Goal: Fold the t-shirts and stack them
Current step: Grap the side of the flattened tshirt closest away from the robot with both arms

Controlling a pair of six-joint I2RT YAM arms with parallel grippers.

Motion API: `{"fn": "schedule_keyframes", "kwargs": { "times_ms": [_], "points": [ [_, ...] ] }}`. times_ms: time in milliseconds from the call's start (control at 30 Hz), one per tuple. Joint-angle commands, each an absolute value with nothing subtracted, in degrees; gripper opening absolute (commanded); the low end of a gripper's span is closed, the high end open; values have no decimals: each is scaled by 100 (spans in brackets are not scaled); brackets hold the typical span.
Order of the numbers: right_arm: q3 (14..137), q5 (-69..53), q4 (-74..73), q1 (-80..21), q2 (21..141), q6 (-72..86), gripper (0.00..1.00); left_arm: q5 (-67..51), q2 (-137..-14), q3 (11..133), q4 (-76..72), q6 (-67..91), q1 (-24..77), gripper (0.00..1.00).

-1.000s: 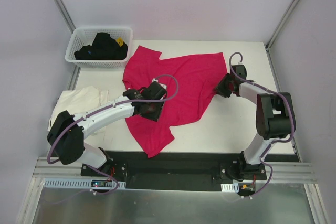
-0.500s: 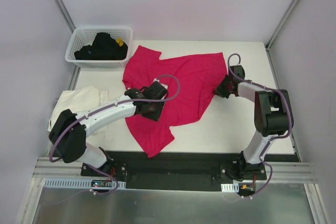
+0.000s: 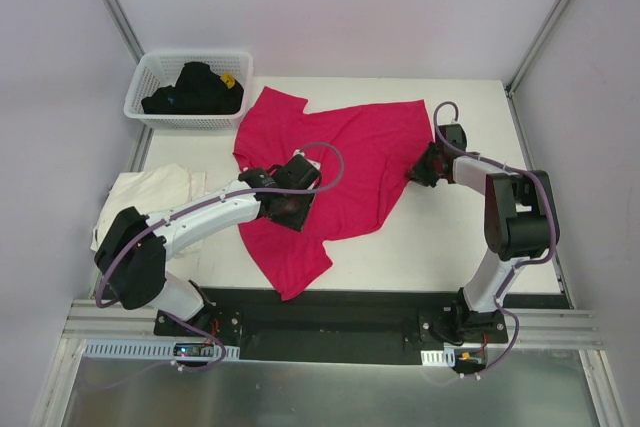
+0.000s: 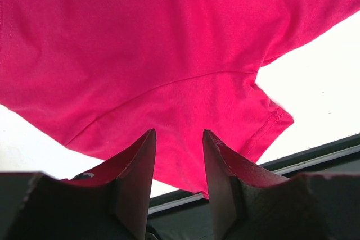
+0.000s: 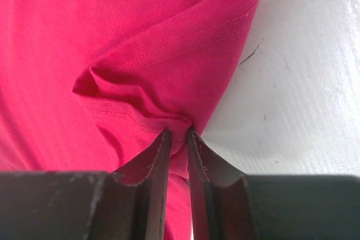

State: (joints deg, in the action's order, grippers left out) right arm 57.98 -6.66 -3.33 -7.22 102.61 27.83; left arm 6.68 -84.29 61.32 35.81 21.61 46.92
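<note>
Your right arm has barely moved over the past second. The right gripper (image 5: 177, 133) is closing on a bunched fold at the edge of the magenta t-shirt (image 3: 360, 162). That shirt lies rumpled on the counter (image 3: 450, 237), just right of the basket (image 3: 150, 117) and nearer to you. The left gripper (image 4: 179, 133) hangs over the same shirt, its jaws apart and nothing between them.

This looks like straightening before the first fold. Next the left gripper needs its own hold, so the cloth can be pulled flat.

The cream t-shirt (image 3: 150, 187) lies on the basket's near side, partly behind the left arm, and you cannot tell whether it is folded. The left gripper touches no cloth.
</note>
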Motion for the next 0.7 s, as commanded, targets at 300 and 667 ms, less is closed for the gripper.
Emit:
{"fn": "schedule_keyframes", "kwargs": {
  "times_ms": [300,667],
  "points": [
    [6029,-545,-396,-659,10055,2681,25,668,-8420,6319,3595,2092,4729,38],
    [6073,-554,-387,-536,10116,2628,25,607,-8490,6433,3603,2057,4729,38]
  ]
}}
